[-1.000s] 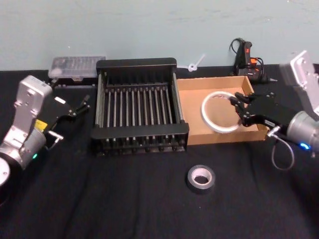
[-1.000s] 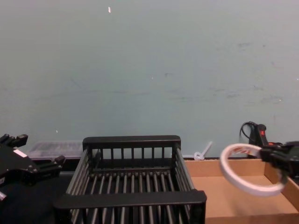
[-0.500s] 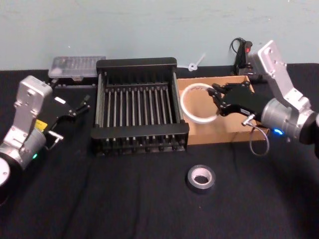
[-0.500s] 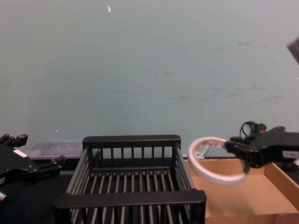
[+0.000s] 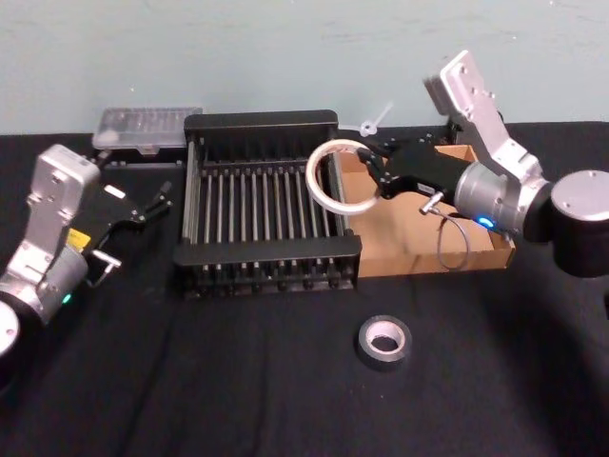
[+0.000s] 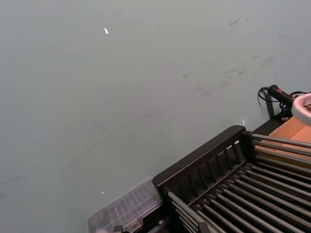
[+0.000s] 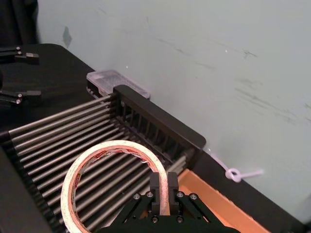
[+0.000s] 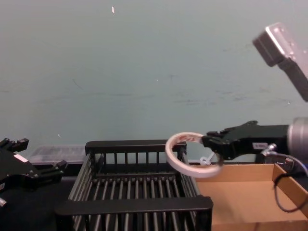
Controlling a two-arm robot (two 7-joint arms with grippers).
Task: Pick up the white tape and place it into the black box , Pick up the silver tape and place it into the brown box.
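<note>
Against the pale wall, the white tape (image 5: 338,177), pinched shut in the right gripper (image 5: 374,174), had been carried from over the brown box (image 5: 419,236) to the black box's (image 5: 262,257) right rim, nearly ready for release, while the left gripper (image 5: 152,205) was parked open left of it.

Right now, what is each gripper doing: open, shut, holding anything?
Left gripper: open, empty, parked left of the black box.
Right gripper: shut on the white tape, held over the box's right edge.
</note>
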